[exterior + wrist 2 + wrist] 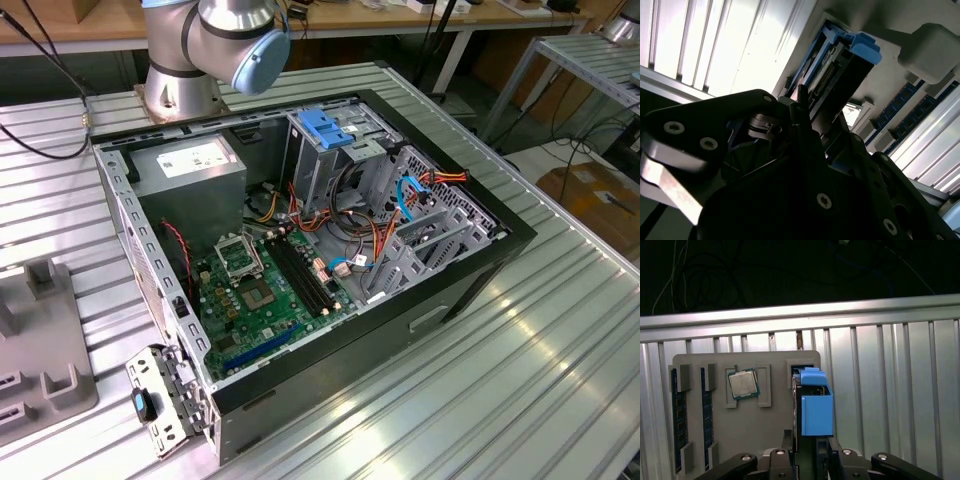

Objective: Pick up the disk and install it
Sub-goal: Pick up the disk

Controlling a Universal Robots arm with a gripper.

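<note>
One ribbed aluminium table (545, 385) of long silvery slats carries everything. Largest on it is an open black computer case (330, 392), with its green board, cable bundles and bare metal bays exposed. The grey power supply (190, 172) inside wears a white label whose print cannot be made out. A silver arm joint (232, 30) with a pale blue cap rises behind the case in the exterior view. In the first wrist view a matte grey moulded tray (696, 362) lies on the slats straight beyond the end effector (811, 446), with dark blue memory sticks (676, 415) in its long slots. The end effector's black fingers are closed on the disk (816, 412). It stands edge-on between them, its bright blue plastic frame projecting past the fingertips toward the tray. A square, metal-capped processor chip (743, 384) sits in a tray pocket to one side of the disk, its markings illegible.
</note>
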